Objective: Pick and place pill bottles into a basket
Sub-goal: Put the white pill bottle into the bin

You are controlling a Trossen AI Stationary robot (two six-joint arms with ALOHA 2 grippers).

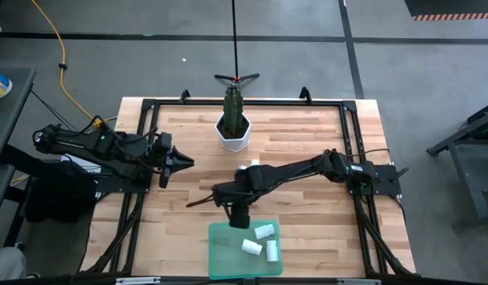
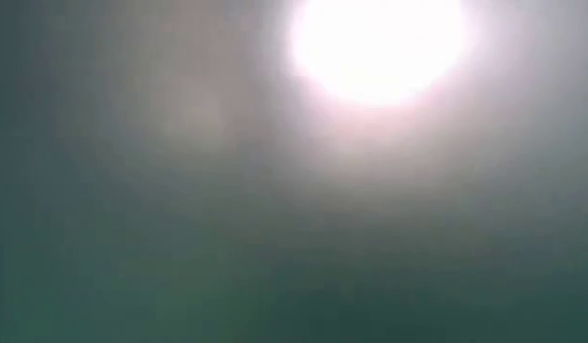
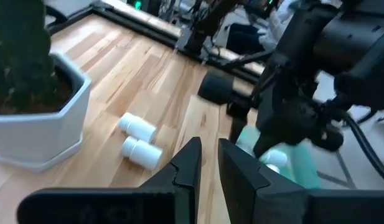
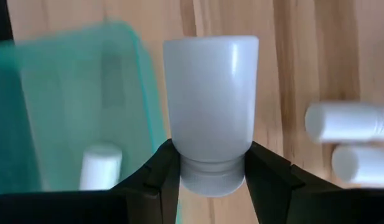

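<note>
My right end effector (image 4: 207, 171) grips a pill bottle (image 4: 210, 106) at the basket (image 1: 220, 257) edge; I should clear the rim before releasing. Left end effector (image 3: 207, 165) idles clenched.

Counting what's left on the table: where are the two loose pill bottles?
In the high view, two pill bottles lie mid-table, just below the white plant pot, above the right arm.

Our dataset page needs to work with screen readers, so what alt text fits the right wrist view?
The right gripper holds a white pill bottle by its neck between two dark fingers, above the wooden table beside the edge of the translucent green basket. One bottle shows inside the basket, and two more lie on the wood at the other side.
</note>
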